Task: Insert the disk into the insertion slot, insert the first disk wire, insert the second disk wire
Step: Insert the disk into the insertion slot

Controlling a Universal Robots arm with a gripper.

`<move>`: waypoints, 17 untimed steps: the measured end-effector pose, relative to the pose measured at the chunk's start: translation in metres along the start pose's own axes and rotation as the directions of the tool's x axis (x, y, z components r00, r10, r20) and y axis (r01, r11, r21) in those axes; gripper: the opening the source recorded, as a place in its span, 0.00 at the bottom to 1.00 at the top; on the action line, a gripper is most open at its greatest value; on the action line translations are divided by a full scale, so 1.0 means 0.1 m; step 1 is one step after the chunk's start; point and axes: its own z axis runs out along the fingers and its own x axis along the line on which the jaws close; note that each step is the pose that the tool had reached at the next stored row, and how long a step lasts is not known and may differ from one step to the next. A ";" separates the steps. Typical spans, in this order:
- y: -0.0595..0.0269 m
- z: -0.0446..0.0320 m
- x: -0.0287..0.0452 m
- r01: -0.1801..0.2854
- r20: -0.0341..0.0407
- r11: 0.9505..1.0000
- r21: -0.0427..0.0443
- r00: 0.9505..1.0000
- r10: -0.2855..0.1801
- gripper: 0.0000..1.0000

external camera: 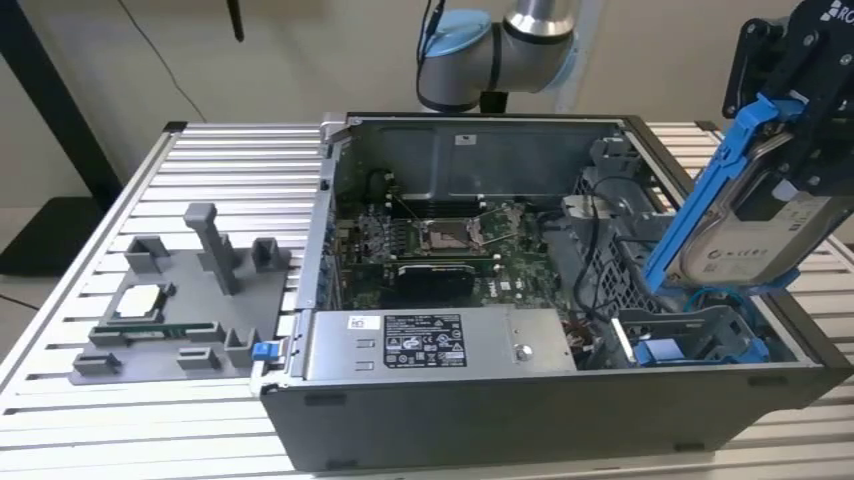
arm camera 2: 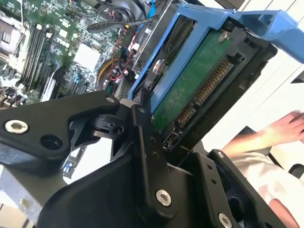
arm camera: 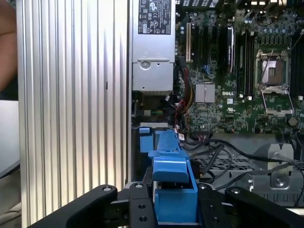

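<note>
in the exterior view the gripper [external camera: 781,170] runs off the frame's corner and covers the upper end of the disk [external camera: 727,255]. the disk's lower end hides part of the insertion slot [external camera: 707,325]. in the second wrist view a person's hand [arm camera 2: 289,126] is cut by the edge.

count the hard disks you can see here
1. The disk is held tilted by the gripper above the insertion slot at the exterior view's right. Others may be hidden in the case.

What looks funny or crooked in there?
The disk leans steeply instead of lying flat. The gripper is shut on it, over the insertion slot at the exterior view's right, so it isn't in yet. Nothing looks broken or spilled.
</note>
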 end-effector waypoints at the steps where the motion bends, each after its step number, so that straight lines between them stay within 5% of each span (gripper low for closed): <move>1: -0.001 0.016 0.007 -0.001 0.000 1.000 0.000 1.000 0.001 0.00; 17: -0.010 0.217 0.064 -0.001 0.002 1.000 -0.006 1.000 0.001 0.00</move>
